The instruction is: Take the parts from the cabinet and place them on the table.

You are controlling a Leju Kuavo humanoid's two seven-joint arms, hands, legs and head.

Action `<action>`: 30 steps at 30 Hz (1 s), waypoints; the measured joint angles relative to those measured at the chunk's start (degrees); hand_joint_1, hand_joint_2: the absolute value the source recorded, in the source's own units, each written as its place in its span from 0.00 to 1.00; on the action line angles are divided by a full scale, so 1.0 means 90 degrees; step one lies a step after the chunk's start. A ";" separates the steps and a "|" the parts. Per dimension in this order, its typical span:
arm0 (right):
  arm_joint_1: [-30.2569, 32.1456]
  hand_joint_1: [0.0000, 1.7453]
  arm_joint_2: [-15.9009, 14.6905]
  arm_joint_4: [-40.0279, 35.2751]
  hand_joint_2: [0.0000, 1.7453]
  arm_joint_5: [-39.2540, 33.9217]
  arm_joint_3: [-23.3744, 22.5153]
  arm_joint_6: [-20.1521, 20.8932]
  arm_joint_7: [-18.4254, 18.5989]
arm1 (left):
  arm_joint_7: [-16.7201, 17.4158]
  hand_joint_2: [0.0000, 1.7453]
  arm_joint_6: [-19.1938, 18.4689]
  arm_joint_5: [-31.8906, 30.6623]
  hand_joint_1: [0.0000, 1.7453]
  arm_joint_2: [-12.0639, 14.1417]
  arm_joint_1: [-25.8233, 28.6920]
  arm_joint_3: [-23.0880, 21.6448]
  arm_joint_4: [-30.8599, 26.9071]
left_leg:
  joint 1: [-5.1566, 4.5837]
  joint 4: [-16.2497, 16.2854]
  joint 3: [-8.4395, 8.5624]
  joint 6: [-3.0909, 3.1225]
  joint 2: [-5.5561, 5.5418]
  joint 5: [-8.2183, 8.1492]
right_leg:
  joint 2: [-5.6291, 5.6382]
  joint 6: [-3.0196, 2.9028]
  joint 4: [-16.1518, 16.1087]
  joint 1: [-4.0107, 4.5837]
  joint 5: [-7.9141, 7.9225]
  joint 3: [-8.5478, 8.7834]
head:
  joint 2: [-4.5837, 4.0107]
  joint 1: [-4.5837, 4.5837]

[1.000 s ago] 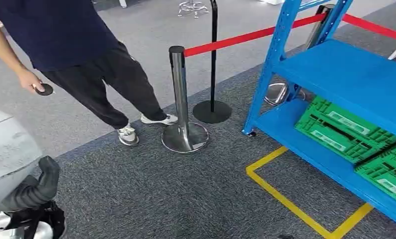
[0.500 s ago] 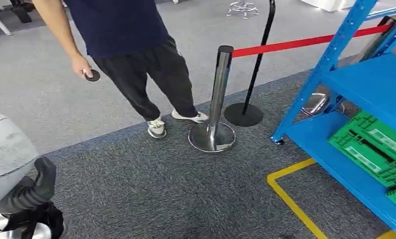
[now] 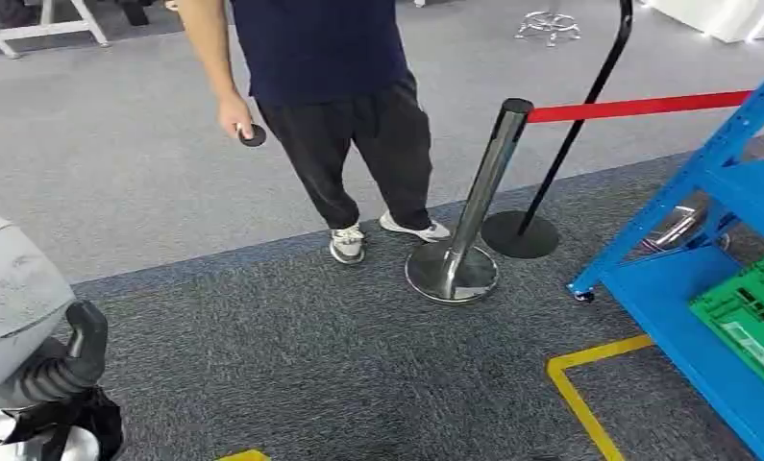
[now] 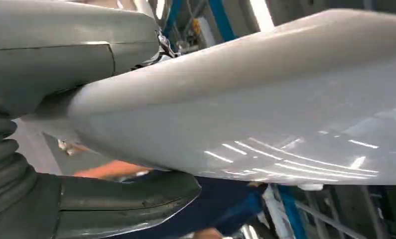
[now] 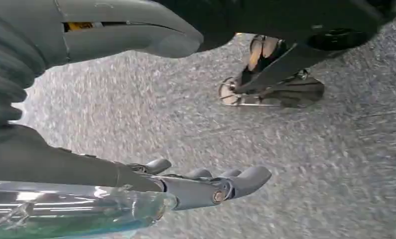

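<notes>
The robot stands on dark carpet [image 3: 291,355] beside the blue cabinet [image 3: 714,240], with the job apparently part-way through — a large pale grey part [image 4: 265,99] rides at its left side, away from the shelves. In the left wrist view the left hand [image 4: 86,199] lies against that part, thumb beneath it and a smooth grey shell above, so it appears to be clamped on the part, though the close, blurred view leaves the grip itself hard to read. In the head view the same part [image 3: 12,298] shows at the lower left, with the left hand [image 3: 65,360] dark beneath it.

The right hand [image 5: 205,184] hangs over the carpet with its fingers [image 5: 245,178] stretched out and apart; a glassy shape lies close beside them, and whether it is held cannot be told.

A person [image 3: 330,86] stands near a chrome post [image 3: 474,202] with a red belt [image 3: 637,106], holding a small black disc [image 3: 253,134]. Green crates [image 3: 748,312] still sit on the cabinet's low shelf. Yellow tape [image 3: 589,394] marks the floor.

No table is in sight — judged from this, the carry and the set-down remain to be done.
</notes>
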 joint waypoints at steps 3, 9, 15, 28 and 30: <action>0.0047 0.00 0.0000 0.0002 1.00 0.0000 0.0000 0.0020 0.0000 | -0.0002 1.00 -0.0002 -0.0005 1.00 -0.0002 0.0008 0.0000 0.0000 | -0.0004 0.0004 0.0003 0.0034 -0.0367 -0.0004 | 0.0223 0.0038 0.1497 -0.0001 -0.0515 -0.0798 | 0.0000 0.0019; 0.0041 0.00 0.0000 0.0000 1.00 -0.0002 0.0000 0.0058 -0.0017 | 0.0000 1.00 0.0000 -0.0022 1.00 -0.0007 -0.0003 -0.0007 -0.0015 | 0.0049 0.2108 -0.1132 -0.0313 -0.0213 -0.0917 | 0.0117 -0.0247 -0.0460 -0.0045 0.0467 0.0059 | 0.0000 -0.0054; 0.0015 0.00 0.0000 0.0002 1.00 -0.0002 0.0000 0.0061 -0.0029 | 0.0000 1.00 0.0000 -0.0024 1.00 -0.0010 -0.0027 -0.0007 -0.0022 | -0.0021 0.0181 -0.0094 -0.0270 0.0424 -0.0028 | -0.0373 -0.0142 -0.0420 0.0033 0.0314 0.0166 | 0.0000 -0.0061; 0.0017 0.00 0.0000 0.0002 1.00 -0.0005 0.0000 0.0073 -0.0039 | -0.0002 1.00 -0.0002 -0.0022 1.00 -0.0005 -0.0009 0.0007 -0.0053 | 0.0052 0.0096 -0.0022 -0.0003 -0.0699 -0.0015 | 0.0316 0.0063 0.0435 -0.0050 0.0305 -0.0439 | 0.0000 0.0046; 0.0019 0.00 0.0000 0.0002 1.00 -0.0005 0.0002 0.0073 -0.0039 | -0.0002 1.00 -0.0002 -0.0019 1.00 -0.0005 -0.0020 0.0007 -0.0051 | 0.0030 0.0146 -0.0042 -0.0087 -0.0856 -0.0034 | 0.0815 0.0067 -0.0374 -0.0103 0.0536 -0.0092 | 0.0000 0.0051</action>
